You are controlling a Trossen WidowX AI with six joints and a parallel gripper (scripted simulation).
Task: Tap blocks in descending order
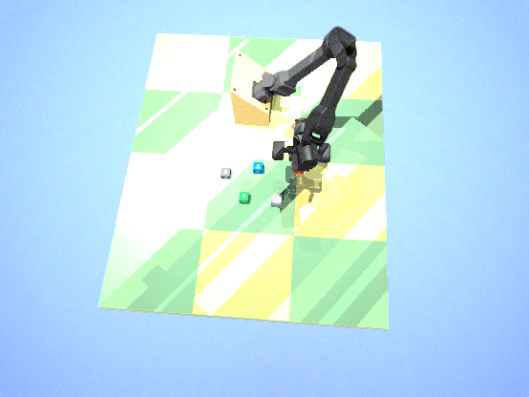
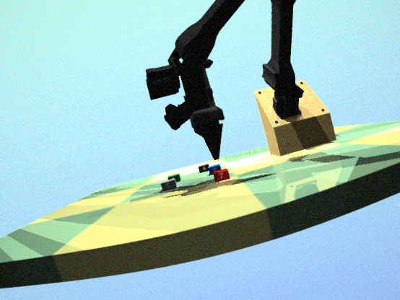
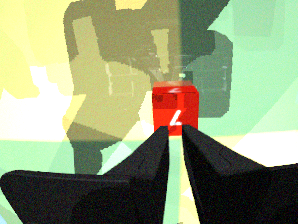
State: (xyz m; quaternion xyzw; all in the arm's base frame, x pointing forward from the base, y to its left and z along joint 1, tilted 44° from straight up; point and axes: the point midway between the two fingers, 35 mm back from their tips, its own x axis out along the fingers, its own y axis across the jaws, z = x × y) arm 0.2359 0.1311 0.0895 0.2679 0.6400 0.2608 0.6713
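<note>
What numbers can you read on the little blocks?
"7": on the red block, just past the nearly shut gripper.
"4": on the dark block, in the exterior view.
Blue block, green block, gray block, white block: marks too blurred to read.

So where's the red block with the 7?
In the wrist view, the red block sits just beyond the shut end effector; in the exterior view, right beside the blue block.

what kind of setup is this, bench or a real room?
Looks like a bare test bench, not a room: one patterned table against plain blue, a dark arm on a tan pedestal, and small digit blocks, including a red block marked 7.
</note>
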